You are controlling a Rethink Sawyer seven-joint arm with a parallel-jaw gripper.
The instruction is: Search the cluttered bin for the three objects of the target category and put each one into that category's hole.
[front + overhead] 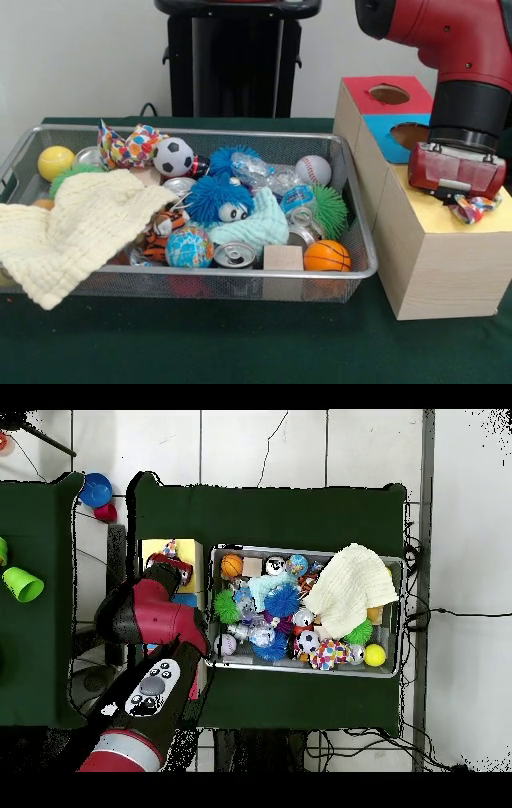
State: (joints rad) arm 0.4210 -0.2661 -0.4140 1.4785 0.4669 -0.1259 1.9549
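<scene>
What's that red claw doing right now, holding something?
Gripper: over the yellow-topped box, with a confetti cloth right under it; it is shut.

Soft, even indoor light, faint shadows, no glare, mild softness throughout.

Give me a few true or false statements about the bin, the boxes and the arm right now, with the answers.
1. A confetti cloth lies in the bin's far corner. True.
2. The gripper hangs over the bin. False: it is over the yellow-topped box.
3. Another confetti cloth is under the gripper on the yellow top. True.
4. The waffle cloth lies wholly inside the bin. False: it drapes over the front rim.
5. The soccer ball sits on the red-topped box. False: it is in the bin.
</scene>
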